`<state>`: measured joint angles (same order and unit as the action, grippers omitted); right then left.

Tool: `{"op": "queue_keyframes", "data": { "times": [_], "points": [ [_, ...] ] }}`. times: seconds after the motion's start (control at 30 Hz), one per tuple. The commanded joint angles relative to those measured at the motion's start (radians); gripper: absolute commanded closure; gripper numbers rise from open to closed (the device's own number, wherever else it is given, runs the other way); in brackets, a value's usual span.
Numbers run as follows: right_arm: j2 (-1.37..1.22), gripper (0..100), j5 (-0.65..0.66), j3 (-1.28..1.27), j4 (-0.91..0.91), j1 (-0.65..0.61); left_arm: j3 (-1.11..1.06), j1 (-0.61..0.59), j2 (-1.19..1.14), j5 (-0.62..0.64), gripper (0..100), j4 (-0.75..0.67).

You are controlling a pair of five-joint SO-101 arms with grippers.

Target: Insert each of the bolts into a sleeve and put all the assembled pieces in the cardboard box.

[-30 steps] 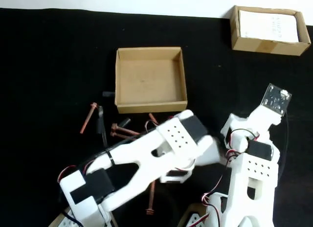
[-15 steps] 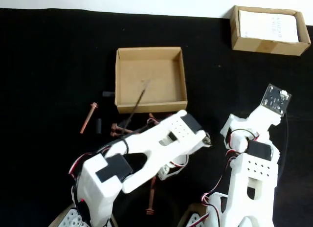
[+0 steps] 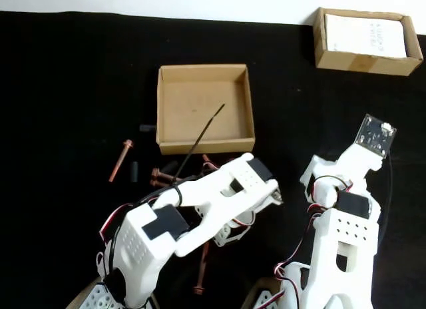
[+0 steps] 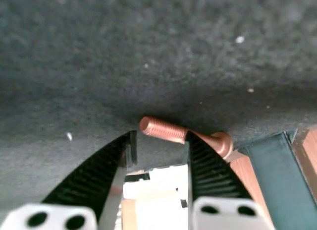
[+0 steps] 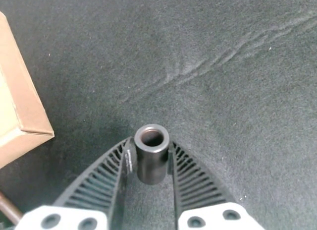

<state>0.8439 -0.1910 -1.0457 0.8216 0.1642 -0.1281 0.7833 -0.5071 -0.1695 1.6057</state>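
Two cardboard containers on black cloth (image 3: 66,89): the cardboard box (image 3: 206,147) mid-table, a second box (image 3: 363,62) at the far right. At least four copper bolts (image 3: 120,160) and two loose black sleeves (image 3: 148,128) beside the central one. In the right gripper (image 5: 150,148), closed tight: one dark grey sleeve (image 5: 152,160), short, tubular, bore facing camera, above the cloth. At the left gripper (image 4: 161,141), half open: one threaded bolt (image 4: 163,130) lying across its tips, unclamped.

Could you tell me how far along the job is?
Done: nothing; the brown cardboard box is empty. In hand: the right gripper clamps a dark cylindrical sleeve; a copper threaded bolt is at the left gripper. Left: every insertion; loose bolts lie near the box.
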Motion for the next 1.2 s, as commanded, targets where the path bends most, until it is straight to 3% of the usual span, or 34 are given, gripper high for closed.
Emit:
{"op": "queue_keyframes", "data": {
  "times": [0.0,0.33,0.43,0.73,0.97,1.17],
  "points": [
    [0.030,99.1,0.011,0.013,-0.012,0.012,-0.005,-0.031,-0.007,0.006,84,-0.009],
    [0.030,99.1,0.011,0.016,-0.015,0.007,-0.008,-0.127,-0.010,0.005,85,-0.034],
    [0.030,99.1,0.011,0.016,-0.016,0.012,-0.005,-0.117,-0.010,0.003,99,-0.040],
    [0.028,99.1,0.011,0.016,-0.016,0.012,0.022,-0.113,0.001,0.002,99,-0.040],
    [0.028,99.1,0.011,0.016,-0.016,0.012,0.369,-0.113,0.001,0.002,99,0.152],
    [0.028,99.1,0.011,0.016,-0.016,0.012,0.716,-0.101,0.001,0.002,99,0.157]
  ]
}}
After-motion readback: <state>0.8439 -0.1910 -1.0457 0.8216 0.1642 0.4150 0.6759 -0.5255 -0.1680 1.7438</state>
